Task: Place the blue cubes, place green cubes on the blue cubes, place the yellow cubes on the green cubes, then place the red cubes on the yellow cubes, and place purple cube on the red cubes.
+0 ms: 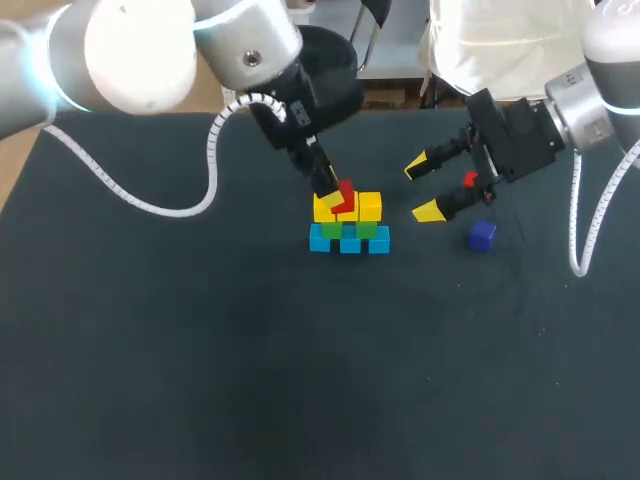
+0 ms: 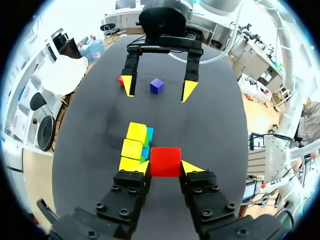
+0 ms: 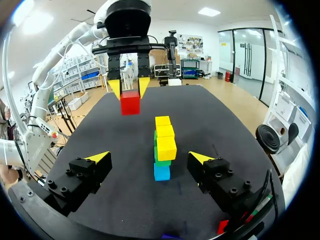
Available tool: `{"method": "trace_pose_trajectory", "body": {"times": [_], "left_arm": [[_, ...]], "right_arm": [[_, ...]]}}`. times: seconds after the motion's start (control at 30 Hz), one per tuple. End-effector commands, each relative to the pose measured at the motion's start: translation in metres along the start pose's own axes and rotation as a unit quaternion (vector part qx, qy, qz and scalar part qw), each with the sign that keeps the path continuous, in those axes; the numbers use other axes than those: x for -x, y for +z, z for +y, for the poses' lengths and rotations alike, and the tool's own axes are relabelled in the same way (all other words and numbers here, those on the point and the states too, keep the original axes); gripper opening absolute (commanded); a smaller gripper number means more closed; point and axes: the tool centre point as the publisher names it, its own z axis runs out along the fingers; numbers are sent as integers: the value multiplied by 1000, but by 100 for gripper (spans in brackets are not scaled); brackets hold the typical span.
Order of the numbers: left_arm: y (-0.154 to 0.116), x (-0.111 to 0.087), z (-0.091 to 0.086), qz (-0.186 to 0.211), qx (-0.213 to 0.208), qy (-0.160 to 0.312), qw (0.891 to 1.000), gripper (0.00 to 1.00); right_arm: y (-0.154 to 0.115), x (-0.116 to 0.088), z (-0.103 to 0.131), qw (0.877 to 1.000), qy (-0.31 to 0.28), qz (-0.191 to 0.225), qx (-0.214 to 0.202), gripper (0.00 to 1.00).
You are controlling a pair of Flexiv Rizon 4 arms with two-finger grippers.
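**Red cube (image 2: pixel 165 161) in left gripper (image 2: pixel 166 168), just off the yellow row (image 2: pixel 132 148)**

Pinching the red cube from both sides between the yellow tips, holding it level and clear of the stack. Hanging beside the row's near end rather than squarely over it, going by the left wrist view. Riding higher than the yellow tops in the right wrist view. Looking straight down the row's long axis, running from the fingers toward the right gripper (image 1: pixel 422 189). Probably needing a small sideways shift onto the yellow tops before lowering. Passing down through the stack: green cubes (image 3: pixel 161 161), then blue cubes (image 1: pixel 349 241) on the table. Facing the right gripper beyond the row's far end, spread wide and holding nothing. Leaving the purple cube (image 1: pixel 482 235) and another red cube (image 2: pixel 121 81) lying near that gripper.
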Motion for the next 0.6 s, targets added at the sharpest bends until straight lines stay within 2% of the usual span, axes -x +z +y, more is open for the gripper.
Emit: {"method": "trace_pose_trajectory", "body": {"times": [0.03, 0.3, 0.6], "left_arm": [[0, -2, -2, -1, 8, 4, 1000, 0], [4, -5, 4, 10, -2, 45, 999, 0], [7, -3, 10, 15, -7, 47, 999, 0]], "right_arm": [[0, 0, 1, 1000, 0, 0, -1, 100], [0, 0, 1, 1000, 0, 0, -1, 100], [0, 0, 1, 1000, 0, 0, -1, 100]]}}
